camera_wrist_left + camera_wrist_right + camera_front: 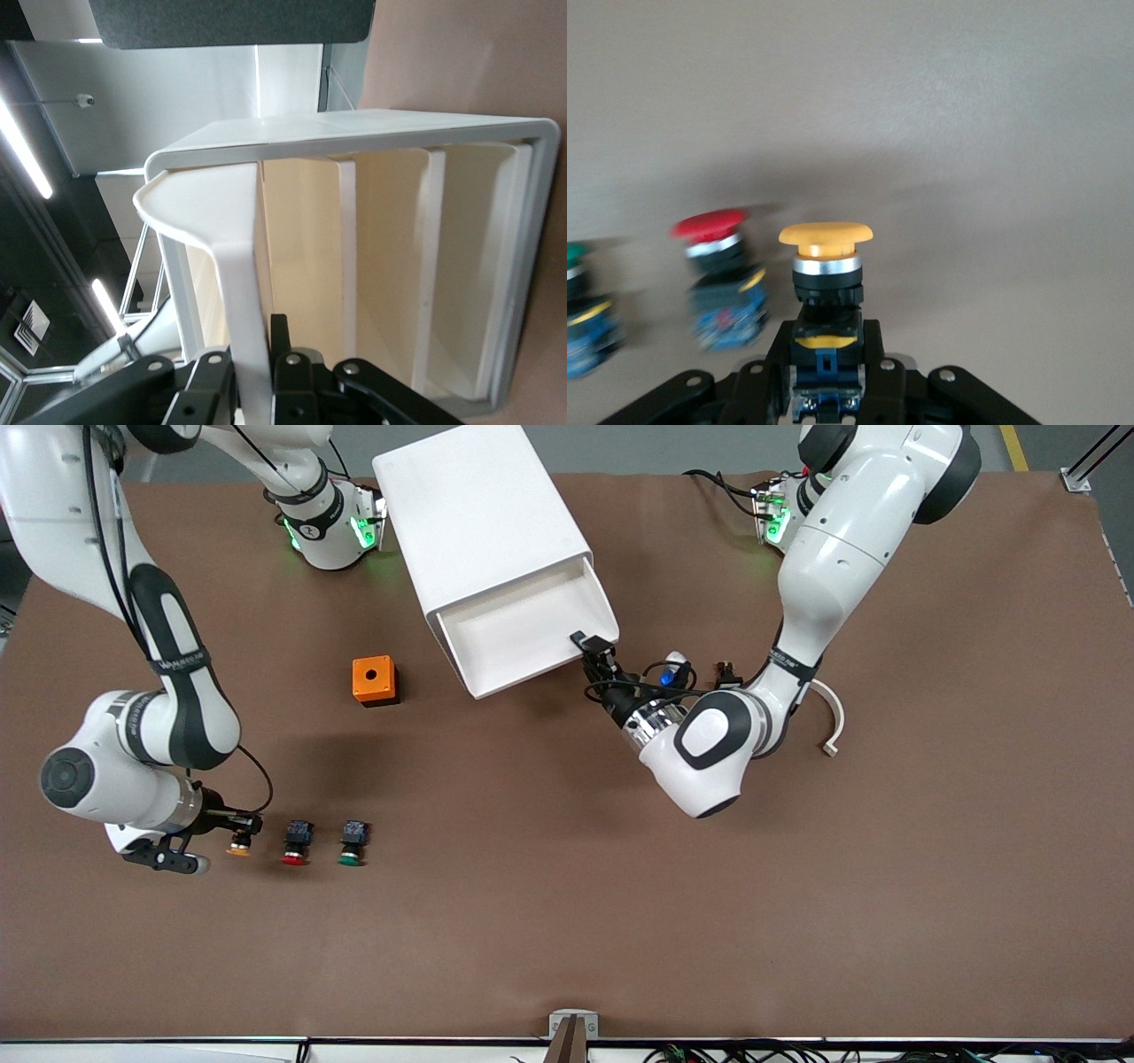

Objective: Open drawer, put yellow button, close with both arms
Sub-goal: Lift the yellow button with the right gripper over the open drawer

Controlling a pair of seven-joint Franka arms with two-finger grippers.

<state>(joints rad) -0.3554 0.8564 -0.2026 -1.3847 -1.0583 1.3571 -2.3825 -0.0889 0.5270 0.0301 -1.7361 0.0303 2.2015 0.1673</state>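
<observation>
The white cabinet (483, 514) stands at the robots' side of the table, with its uppermost drawer (523, 633) pulled out and empty. My left gripper (591, 651) is shut on that drawer's front wall (232, 266) at the corner toward the left arm's end; its fingers (282, 354) pinch the wall from both sides, my left gripper (255, 363) at the wall's upper rim. The yellow button (237, 849) is toward the right arm's end, beside the red one. My right gripper (243, 831) is shut on the button's black and blue body (826, 341), my right gripper (826, 367) below the yellow cap (826, 234).
A red button (296, 843) and a green button (353, 842) lie in a row beside the yellow one. An orange cube box (374, 680) sits near the cabinet. A white curved strip (834, 722) lies by the left arm. Three lower drawers (390, 266) stay shut.
</observation>
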